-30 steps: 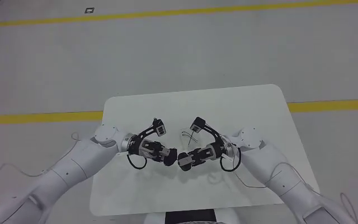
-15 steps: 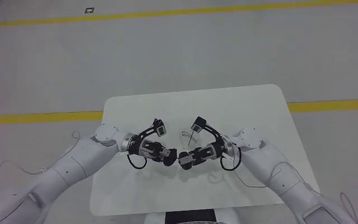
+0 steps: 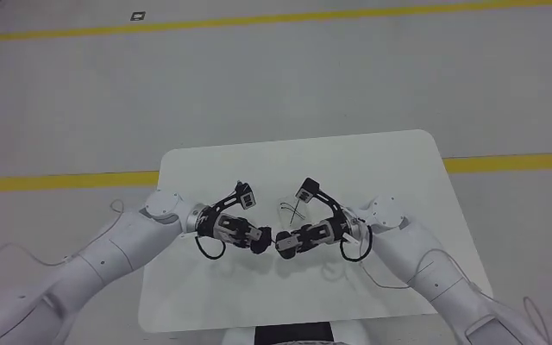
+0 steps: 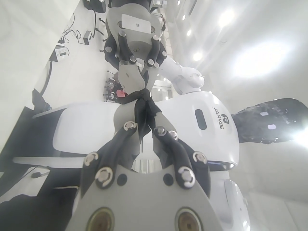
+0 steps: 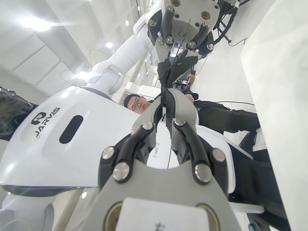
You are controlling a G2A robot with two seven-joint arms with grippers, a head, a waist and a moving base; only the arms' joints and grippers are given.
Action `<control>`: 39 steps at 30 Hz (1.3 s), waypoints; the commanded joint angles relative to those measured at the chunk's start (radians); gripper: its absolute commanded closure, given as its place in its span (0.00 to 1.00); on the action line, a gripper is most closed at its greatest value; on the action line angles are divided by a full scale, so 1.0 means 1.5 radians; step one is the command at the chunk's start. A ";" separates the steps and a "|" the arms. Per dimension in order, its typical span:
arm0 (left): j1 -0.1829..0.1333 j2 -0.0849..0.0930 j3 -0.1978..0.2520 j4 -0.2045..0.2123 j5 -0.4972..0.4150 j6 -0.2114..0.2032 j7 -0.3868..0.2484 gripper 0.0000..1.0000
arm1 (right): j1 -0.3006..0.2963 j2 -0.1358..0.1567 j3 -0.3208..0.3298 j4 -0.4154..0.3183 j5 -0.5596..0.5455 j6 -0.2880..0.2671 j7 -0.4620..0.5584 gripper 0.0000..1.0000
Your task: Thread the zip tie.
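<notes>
Above the middle of the white table my two grippers meet tip to tip. The left gripper has black-wrapped fingertips and is shut. The right gripper is shut too, facing it. The zip tie is a thin black strand that runs between the right gripper's fingers. It goes on into the left gripper opposite. Separate thin black strands lie crossed on the table just beyond the two tips in the top view. Where the strand's ends meet between the fingertips is hidden.
Both forearms lie low over the near half of the table, angled inward. Thin cables trail from each arm. Bare tabletop stretches toward the far edge and the right corner.
The grippers stay tip to tip. The right gripper's tip has shifted very slightly toward the far side; the left arm looks still.
</notes>
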 commanded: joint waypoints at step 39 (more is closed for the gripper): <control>0.162 -0.023 -0.255 -0.051 0.178 0.000 0.218 1.00 | -0.064 -0.005 0.063 -0.023 0.013 0.088 -0.286 0.00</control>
